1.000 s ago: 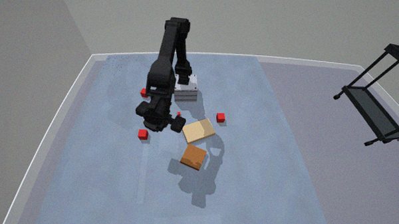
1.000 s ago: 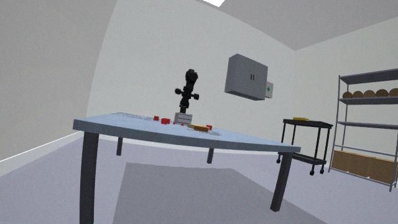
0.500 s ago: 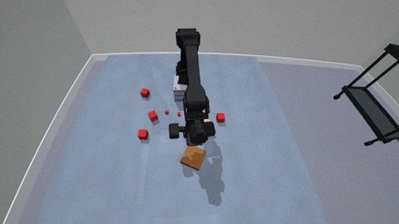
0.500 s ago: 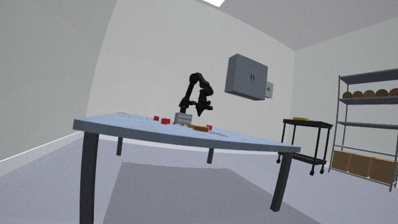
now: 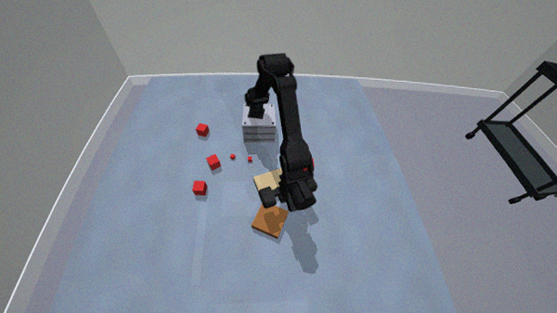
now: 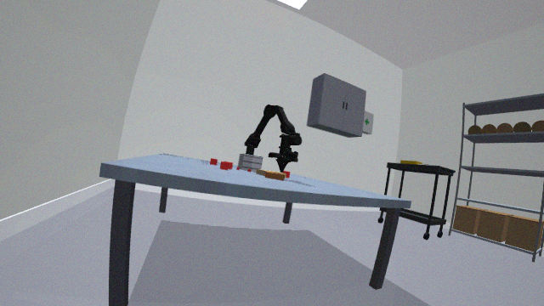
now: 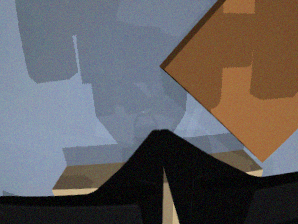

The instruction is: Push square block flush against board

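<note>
The square orange block (image 5: 268,224) (image 6: 276,176) (image 7: 240,115) lies flat, turned at an angle to the board. The pale tan board (image 5: 265,182) (image 6: 261,172) (image 7: 82,179) lies flat between the block and the arm's base, partly hidden by the hand. One block corner is very near the board's end corner in the wrist view. Whether they touch is unclear; no whole side lies against the board. My gripper (image 6: 281,171) (image 7: 160,137) is shut and empty, pointing down. It is low behind the block in the exterior view, its tips at the board's block-facing side in the wrist view.
Red cubes (image 5: 202,129) (image 5: 213,162) (image 5: 200,188) lie left of the board, with two tiny red cubes (image 5: 232,156) (image 5: 250,159) nearer the base. Another red cube (image 5: 312,164) (image 6: 287,174) is just right of the board. The arm's grey base (image 5: 259,131) stands behind.
</note>
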